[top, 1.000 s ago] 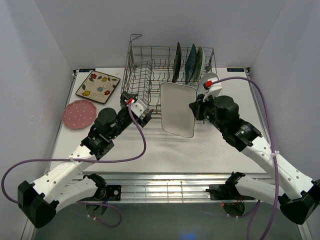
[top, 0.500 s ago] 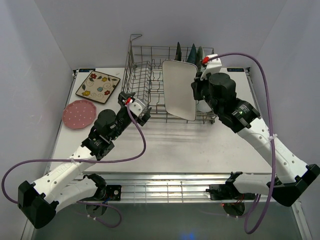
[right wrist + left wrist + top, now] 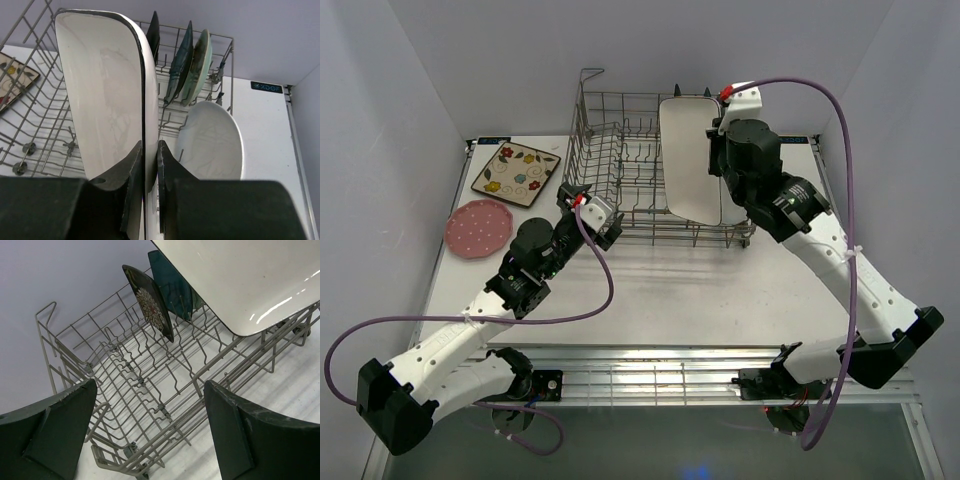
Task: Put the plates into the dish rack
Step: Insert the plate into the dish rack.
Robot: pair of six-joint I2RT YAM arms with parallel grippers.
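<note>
The white rectangular plate (image 3: 688, 160) is clamped on its edge by the right claw (image 3: 714, 165), whose fingers (image 3: 134, 165) are pressed together on the dark-rimmed border. It hangs over the dish rack (image 3: 610, 150). Its long axis runs front to back, past the fingers on both sides of the grip. The plate stands on edge, with its hollow face turned to the claw's left.

Much of it is hard to read. The pinched edge disappears between the fingers in the right wrist view. In the left wrist view the frame cuts off all but one rounded corner, which sits above the near wires. I cannot tell whether that corner touches the rack. From above, the plate covers the dishes standing behind it.

Beyond the fingertips and a little to the claw's right, three dishes stand upright between the tines. These are the dark patterned square (image 3: 150, 302), the teal square (image 3: 181, 50) and the mint-green round (image 3: 199, 55). Just right of the claw lies the white oval (image 3: 212, 140). The arm hides it from above, so I cannot tell whether it is inside the rack or beside it.

The left claw (image 3: 592, 212) has its fingers wide apart, holding nothing, and points at the rack's near left corner. Well to its left on the table (image 3: 720, 290) lie the cream floral square (image 3: 516, 172) and the pink dotted round (image 3: 478, 228).
</note>
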